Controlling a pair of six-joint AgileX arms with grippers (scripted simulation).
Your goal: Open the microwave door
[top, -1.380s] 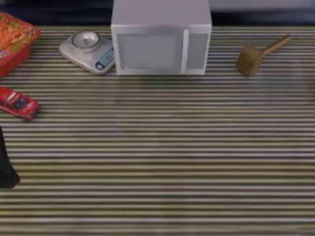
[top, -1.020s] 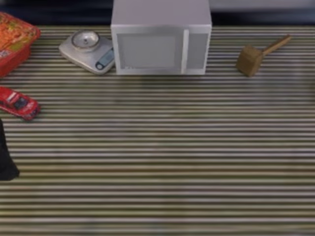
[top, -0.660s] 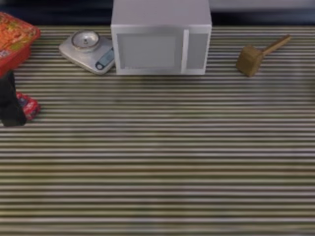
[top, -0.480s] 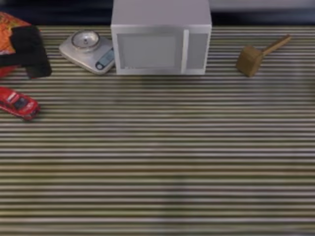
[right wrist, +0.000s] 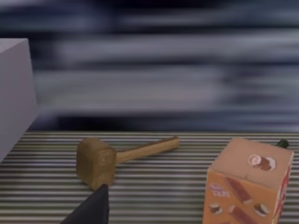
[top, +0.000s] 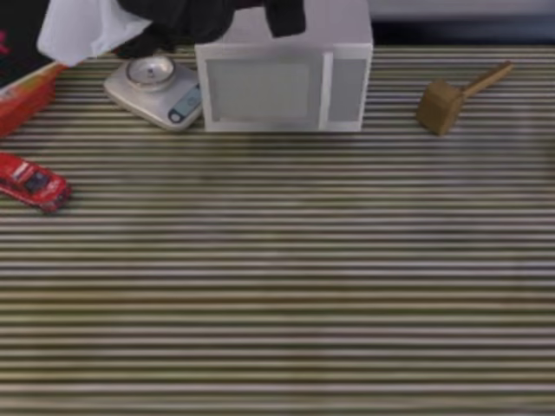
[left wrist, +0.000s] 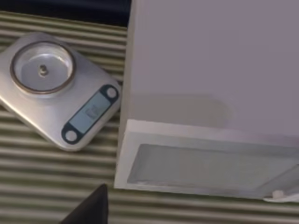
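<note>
Top view: the microwave (top: 284,65) stands at the far edge of the striped bench (top: 286,286), a little left of centre. The microwave door (top: 263,89) faces the camera, flush with the body, its darker window in the middle and the slim vertical handle bar (top: 327,89) along its right edge, next to the plain control strip (top: 349,88). The left arm (top: 186,19) reaches in from the top left, a dark mass with a white part, hanging over the microwave's top and the far left corner of the bench. Its left hand (top: 284,16) shows as a black shape above the microwave roof; whether the fingers are spread or pressed together cannot be told. A silver kitchen scale (top: 154,90) sits just left of the microwave. A red box (top: 26,95) lies at the far left, partly under the arm, and a red toy car (top: 32,181) lies nearer along the left edge. A wooden mallet (top: 455,97) rests well to the microwave's right.

Left wrist view: the camera looks down on the microwave's (left wrist: 215,60) plain top and the upper edge of the closed door (left wrist: 205,165), with the scale (left wrist: 58,91) beside it. One dark fingertip (left wrist: 91,210) pokes in at the edge.

Right wrist view: the mallet (right wrist: 117,158), an orange carton (right wrist: 247,184) and one corner of the microwave (right wrist: 14,93) are seen. Only a dark fingertip (right wrist: 91,210) of the right hand shows, so its state cannot be told.
</note>
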